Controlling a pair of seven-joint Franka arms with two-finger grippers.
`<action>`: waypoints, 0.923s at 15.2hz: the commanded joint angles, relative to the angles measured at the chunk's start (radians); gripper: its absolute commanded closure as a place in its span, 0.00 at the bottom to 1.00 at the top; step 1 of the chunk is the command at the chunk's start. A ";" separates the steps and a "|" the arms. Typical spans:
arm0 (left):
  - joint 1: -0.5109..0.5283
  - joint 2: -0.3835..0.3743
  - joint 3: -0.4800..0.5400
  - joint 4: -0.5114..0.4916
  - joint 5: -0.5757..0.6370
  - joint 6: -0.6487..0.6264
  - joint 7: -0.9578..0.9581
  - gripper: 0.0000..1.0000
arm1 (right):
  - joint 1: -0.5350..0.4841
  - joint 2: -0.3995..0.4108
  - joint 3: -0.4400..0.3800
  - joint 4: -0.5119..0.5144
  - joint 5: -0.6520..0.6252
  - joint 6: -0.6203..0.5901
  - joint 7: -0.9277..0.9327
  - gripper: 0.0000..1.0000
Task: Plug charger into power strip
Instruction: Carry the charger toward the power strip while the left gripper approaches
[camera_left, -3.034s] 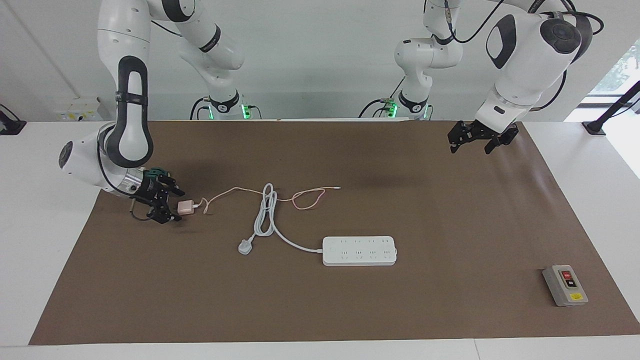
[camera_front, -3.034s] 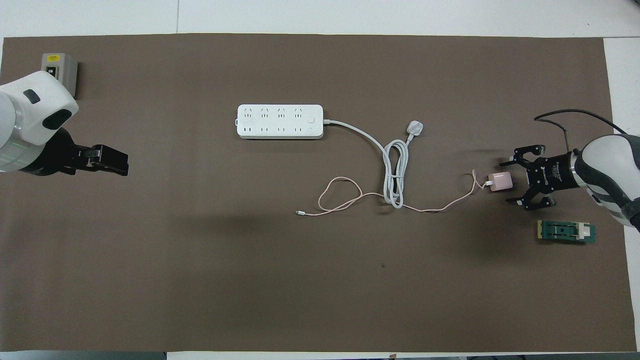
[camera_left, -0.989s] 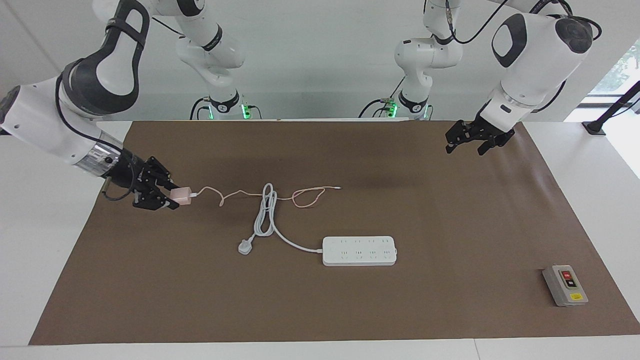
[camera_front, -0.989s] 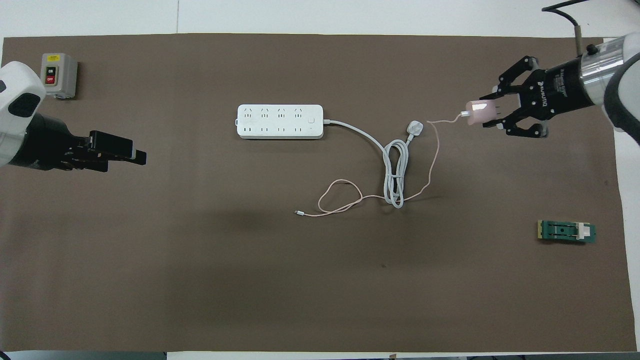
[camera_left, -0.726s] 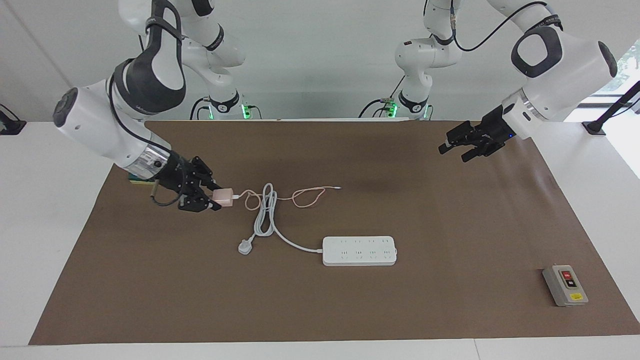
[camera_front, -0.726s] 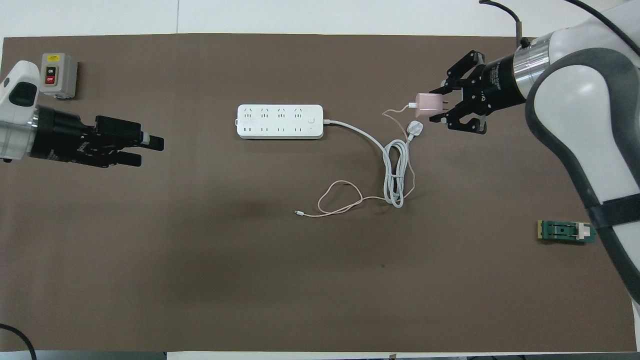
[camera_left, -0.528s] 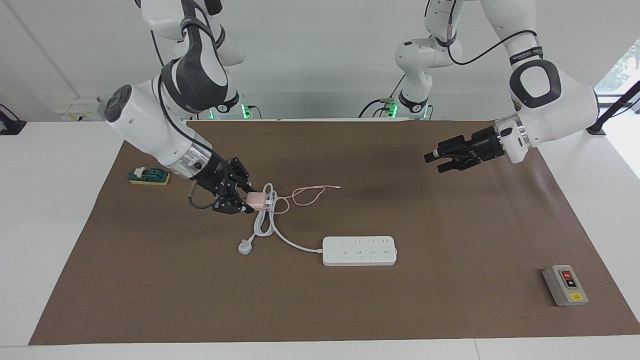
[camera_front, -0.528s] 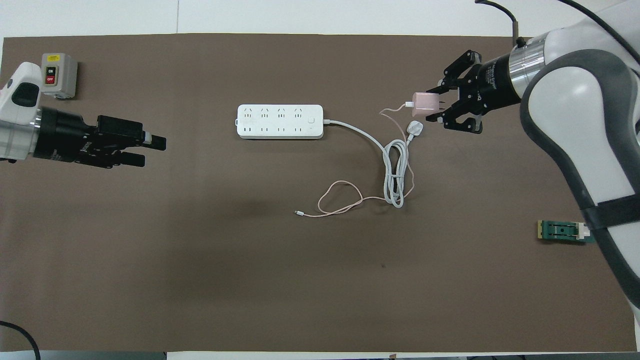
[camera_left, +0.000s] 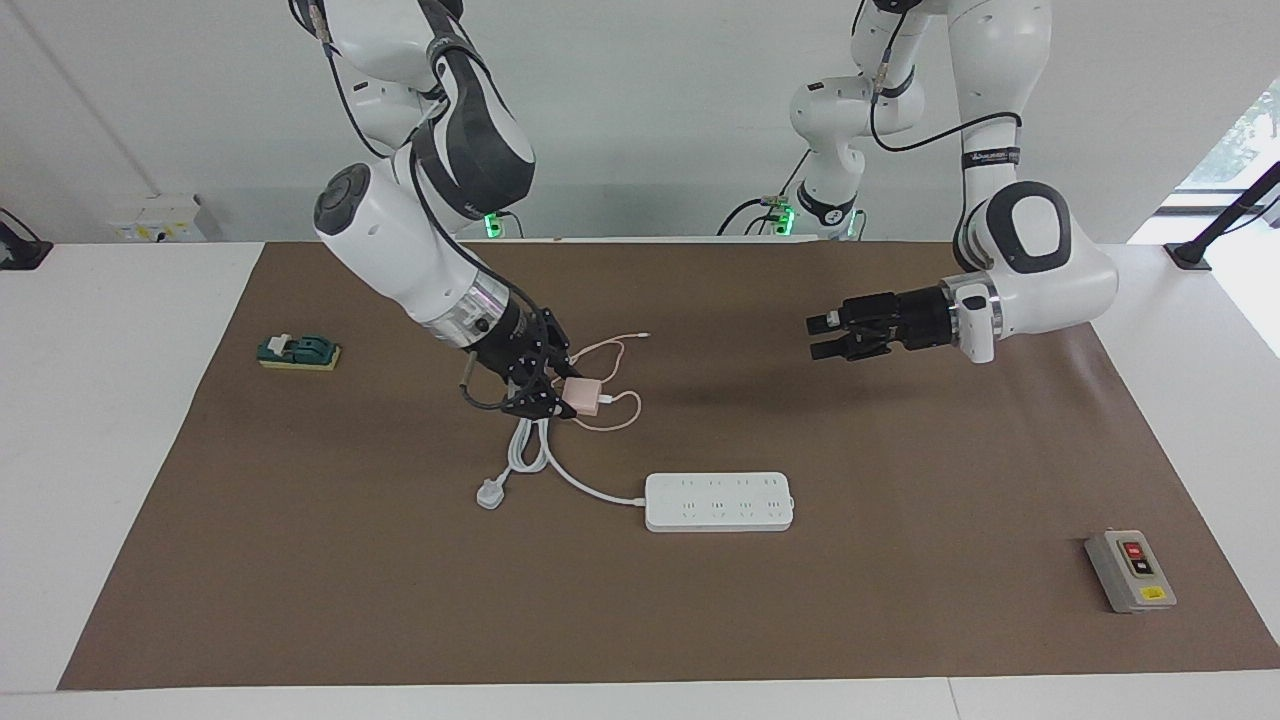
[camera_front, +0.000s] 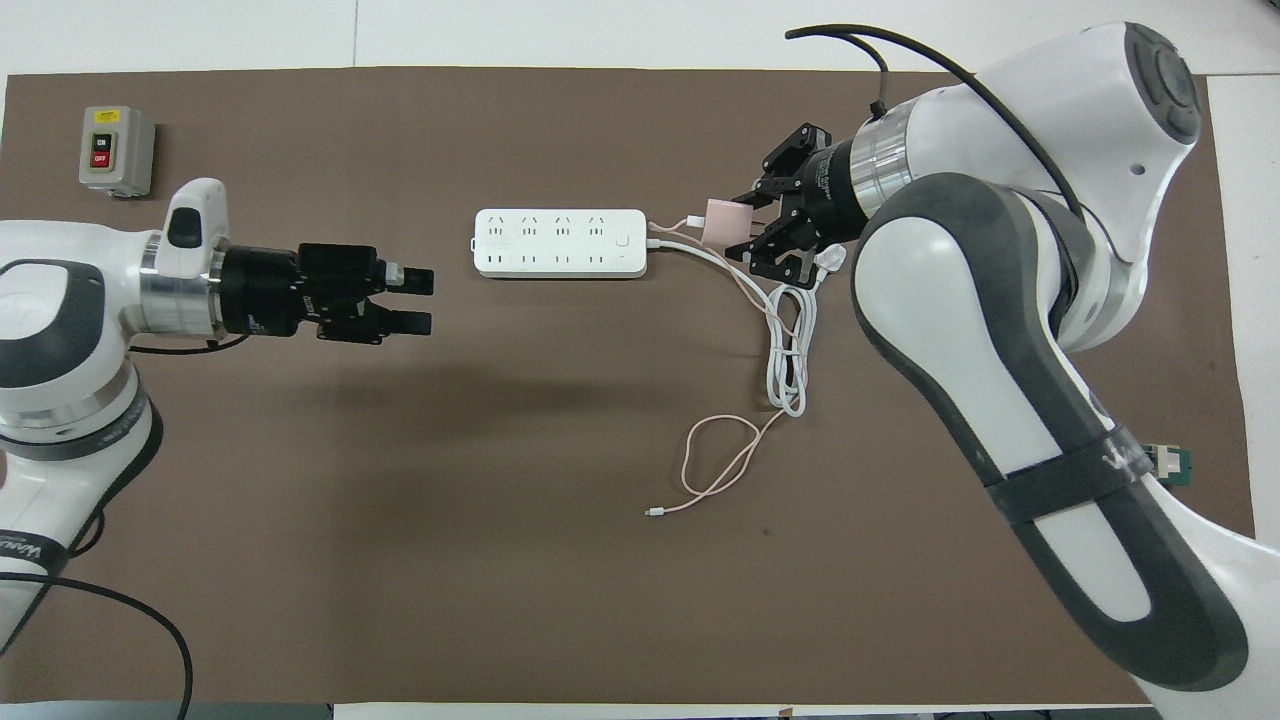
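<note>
Bench (camera_left: 120, 420): white top w/ brown mat (camera_left: 900, 600) over most of the facing view.

Right arm (camera_left: 400, 250) comes down from upper left of facing view; left arm (camera_left: 1040, 280) from upper right, stretched sideways toward centre.

Power strip (camera_left: 719, 501) lies flat on the mat, just below centre of facing view; its thick white cord (camera_left: 530, 450) loops off toward frame left & ends in a white plug (camera_left: 488, 493).

Right claw (camera_left: 566, 393), centre-left of facing view, is clamped on the charger (camera_left: 585, 395). Charger is up off the mat, above the cord loop; in overhead view (camera_front: 725, 222) it sits just beside the strip's cord end, upper centre-right. Its thin pink cable (camera_front: 720, 460) trails down-frame in overhead view, a loop on the mat.

Left claw (camera_left: 825, 338), right of centre in facing view, fingers spread apart, holding nothing, over bare mat.

Grey switch box (camera_left: 1129, 571) at lower right of facing view. Small green part (camera_left: 298, 351) at left, mid-height.
</note>
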 joint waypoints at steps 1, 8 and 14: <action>-0.066 0.026 0.008 -0.046 -0.108 0.044 0.103 0.00 | 0.050 -0.014 -0.002 -0.028 0.013 0.025 0.019 1.00; -0.110 0.100 0.000 0.012 -0.205 0.012 0.106 0.00 | 0.103 -0.022 -0.002 -0.057 0.019 0.074 0.076 1.00; -0.181 0.106 0.000 0.017 -0.242 0.087 0.103 0.00 | 0.152 -0.017 -0.002 -0.056 0.019 0.142 0.144 1.00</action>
